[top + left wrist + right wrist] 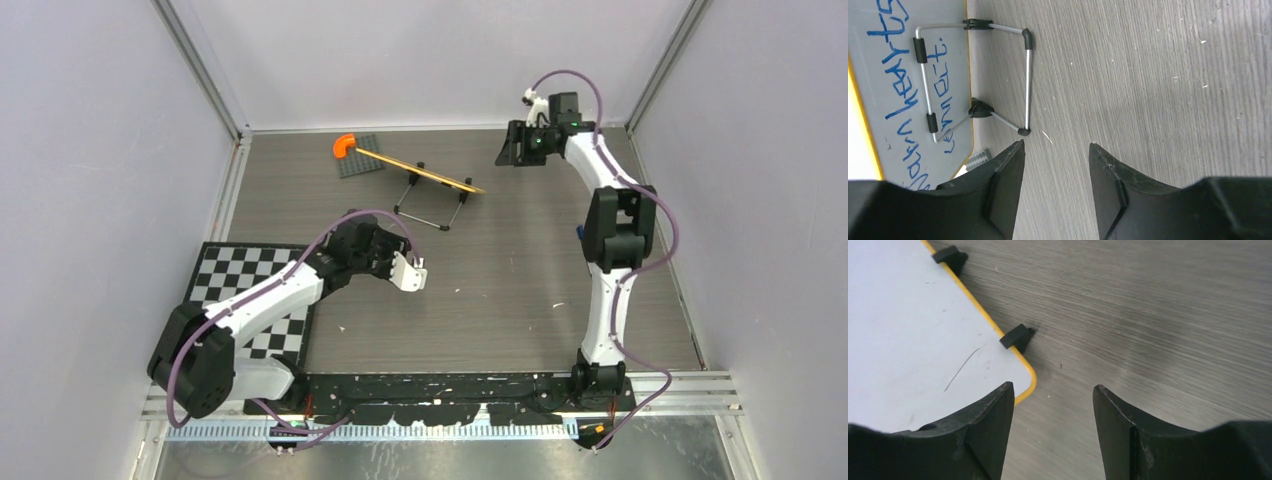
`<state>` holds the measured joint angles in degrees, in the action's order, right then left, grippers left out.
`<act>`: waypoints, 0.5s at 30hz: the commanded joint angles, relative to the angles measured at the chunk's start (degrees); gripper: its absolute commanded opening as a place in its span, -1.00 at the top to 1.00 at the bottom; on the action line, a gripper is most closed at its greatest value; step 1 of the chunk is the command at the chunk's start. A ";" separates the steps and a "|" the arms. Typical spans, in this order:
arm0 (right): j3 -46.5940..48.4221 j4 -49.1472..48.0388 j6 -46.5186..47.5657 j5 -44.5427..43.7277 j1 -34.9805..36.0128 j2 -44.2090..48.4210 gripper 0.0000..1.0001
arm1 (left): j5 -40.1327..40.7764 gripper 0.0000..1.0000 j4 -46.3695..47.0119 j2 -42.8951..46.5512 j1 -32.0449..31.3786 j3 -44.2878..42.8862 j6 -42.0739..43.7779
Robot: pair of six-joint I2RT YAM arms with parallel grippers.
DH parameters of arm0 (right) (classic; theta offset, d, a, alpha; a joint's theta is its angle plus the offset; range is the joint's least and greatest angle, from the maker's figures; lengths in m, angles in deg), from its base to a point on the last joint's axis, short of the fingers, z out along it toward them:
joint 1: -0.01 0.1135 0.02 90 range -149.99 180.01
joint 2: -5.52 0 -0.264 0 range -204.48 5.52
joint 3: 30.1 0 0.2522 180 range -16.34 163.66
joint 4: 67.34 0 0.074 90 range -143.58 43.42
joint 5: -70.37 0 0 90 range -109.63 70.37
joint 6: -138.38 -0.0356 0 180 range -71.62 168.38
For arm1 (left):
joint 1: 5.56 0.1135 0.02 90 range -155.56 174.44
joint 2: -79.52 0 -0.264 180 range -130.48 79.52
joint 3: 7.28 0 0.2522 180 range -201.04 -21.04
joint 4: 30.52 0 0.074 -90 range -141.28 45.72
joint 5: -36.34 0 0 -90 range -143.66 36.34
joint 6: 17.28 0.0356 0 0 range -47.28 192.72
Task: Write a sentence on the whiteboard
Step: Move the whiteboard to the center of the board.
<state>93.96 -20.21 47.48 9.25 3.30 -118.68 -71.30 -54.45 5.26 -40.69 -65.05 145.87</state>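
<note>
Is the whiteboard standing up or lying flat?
Standing up: from above the whiteboard is just a thin yellow strip, propped on its wire stand.

The whiteboard [420,170] stands propped steeply on the worktop, so from above it shows only as a thin yellow strip running slantwise, beyond the left claw [408,272] and near the right claw [520,150], touching neither. Its written face is turned toward the left claw and lies ahead of that claw, off to its left. The sentence [898,100] is blue handwriting in two lines, with "hearts" and "connect." readable. Toward the right claw the board shows a blank white face with a faint scratch, a yellow rim, a rounded corner just past the claw's left finger, and black clip feet [1017,336].
</note>
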 commanded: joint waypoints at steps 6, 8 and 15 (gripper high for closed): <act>10.82 -8.20 -10.57 -3.95 4.07 -11.98 -0.31 | 2.85 -0.07 -6.92 6.35 -0.12 0.79 -4.82; 12.39 -9.69 -12.13 -4.70 4.46 -14.03 -0.31 | 3.51 -0.07 -7.48 6.81 -0.15 0.81 -6.21; 19.99 -10.13 -12.95 -5.77 6.75 -20.77 -0.32 | 4.83 -0.10 -8.88 8.73 -0.13 2.09 -7.86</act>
<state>107.64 -27.42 36.07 4.38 9.03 -137.22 -67.33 -62.19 11.97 -40.69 -64.09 139.57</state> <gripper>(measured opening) 0.666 0.544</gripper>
